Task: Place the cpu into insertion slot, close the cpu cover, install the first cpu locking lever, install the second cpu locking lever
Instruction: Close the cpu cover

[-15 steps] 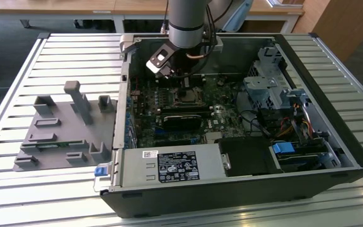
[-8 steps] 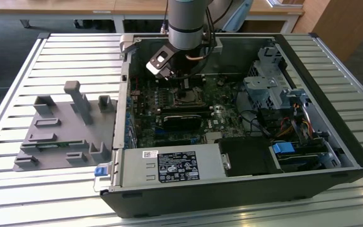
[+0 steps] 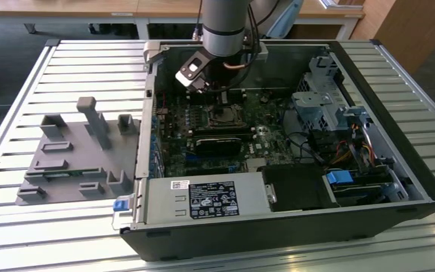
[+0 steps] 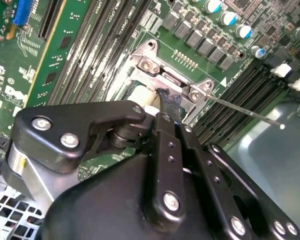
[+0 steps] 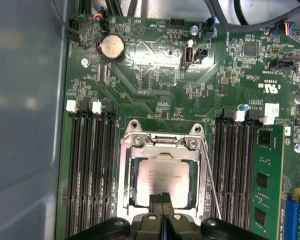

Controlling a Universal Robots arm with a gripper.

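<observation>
Case open on top, free drop onto board. Shut-fingered gripper (image 5: pixel 162 199) low over cpu (image 5: pixel 162 172), cover (image 5: pixel 162 151) tight around it. Thin lever (image 5: pixel 211 180) slants up just beside cover. Low memory slots (image 5: pixel 90 165) flank both sides. Memory card (image 5: pixel 269 185) stands beyond. Case wall (image 3: pixel 149 73) near arm. Drive cage (image 3: pixel 319 107) on exterior view's right.

This looked like a robotics lab or test workshop set up in an office-type room. A robot arm (image 3: pixel 225 25) reached down over a work table (image 3: pixel 21 226) made of metal slats, on which a desktop computer case (image 3: pixel 278 238) lay open with its green circuit board (image 5: pixel 155 65) bare. Beside the case sat a grey plastic parts holder (image 3: pixel 74 153). Behind the table stood wooden desks (image 3: pixel 89 7) on a grey floor (image 3: pixel 6 45).
</observation>
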